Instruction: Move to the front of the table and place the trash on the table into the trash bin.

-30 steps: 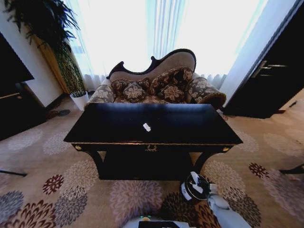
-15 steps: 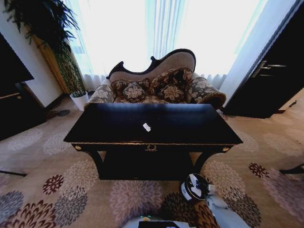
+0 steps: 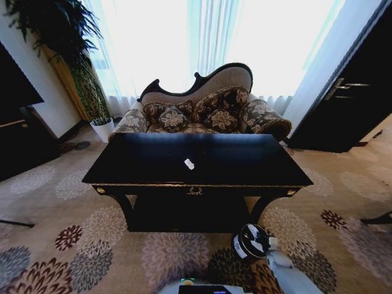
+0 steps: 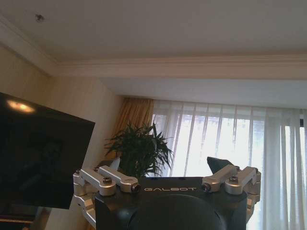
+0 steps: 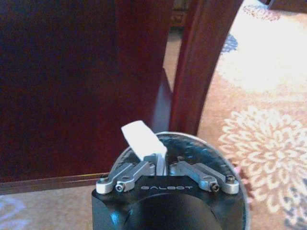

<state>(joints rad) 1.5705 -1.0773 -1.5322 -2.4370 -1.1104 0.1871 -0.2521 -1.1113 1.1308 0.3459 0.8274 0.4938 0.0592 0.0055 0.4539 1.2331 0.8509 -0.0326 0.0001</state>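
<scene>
Right gripper (image 5: 160,165) hangs low right of centre in the head view, over the bin (image 3: 252,241) on the carpet by the counter (image 3: 147,160) leg, fingers pinched on a white paper scrap (image 5: 142,138). Another scrap (image 3: 189,163) lies mid-counter. Left gripper (image 4: 168,179) points up at the ceiling and curtains, fingers spread apart, holding nothing.

L gripper (image 4: 169,178) up, open; plant (image 4: 139,152) behind
</scene>
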